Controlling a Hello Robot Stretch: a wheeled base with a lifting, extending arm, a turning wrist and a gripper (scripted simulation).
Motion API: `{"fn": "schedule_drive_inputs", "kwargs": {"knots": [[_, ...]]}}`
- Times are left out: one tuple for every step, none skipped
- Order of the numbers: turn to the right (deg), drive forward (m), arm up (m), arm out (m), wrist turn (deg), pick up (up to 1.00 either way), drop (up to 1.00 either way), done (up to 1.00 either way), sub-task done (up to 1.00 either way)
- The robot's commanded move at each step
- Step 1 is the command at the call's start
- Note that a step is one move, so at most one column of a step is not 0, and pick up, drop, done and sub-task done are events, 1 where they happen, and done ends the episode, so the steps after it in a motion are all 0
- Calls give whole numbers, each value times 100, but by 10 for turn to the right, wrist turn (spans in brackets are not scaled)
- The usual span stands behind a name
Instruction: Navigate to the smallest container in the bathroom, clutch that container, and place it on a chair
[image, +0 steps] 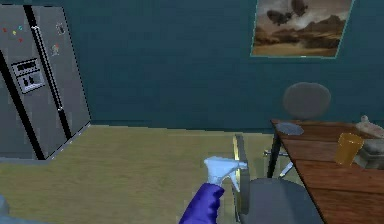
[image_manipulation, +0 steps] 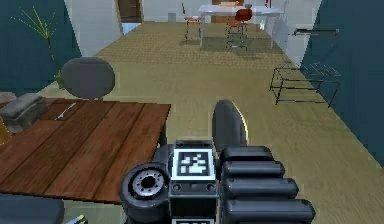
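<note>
Counting in the forward view gave two grey chairs by one wooden bench (image: 335, 180): a round-backed chair (image: 305, 98) behind it near the teal wall, and a nearer chair (image: 283, 205) at its near end. One spray bottle (image: 208, 200), blue with a pale trigger head, showed at that view's bottom middle, just left of the nearer chair's seat. The bench carried one bluish plate (image: 290, 128), one orange cup (image: 349, 148) and one grey lump (image: 372, 150) at the edge. One grey fridge (image: 40, 80) stood left and one painting (image: 302, 25) hung on the wall.

In the arm side view the hand (image_manipulation: 146, 189) sat at the bottom edge, left of one white marker square (image_manipulation: 195, 163). Its far end could not be made out, so I cannot tell whether it held anything. A grey chair back (image_manipulation: 228, 125) rose just beyond the arm. One wire rack (image_manipulation: 305, 80) stood at the right.
</note>
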Motion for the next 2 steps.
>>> {"fn": "schedule_drive_inputs", "kwargs": {"knots": [[0, 0, 0, 48, 0, 0, 0, 0, 0], [0, 0, 0, 0, 450, 0, 0, 0, 0]]}}
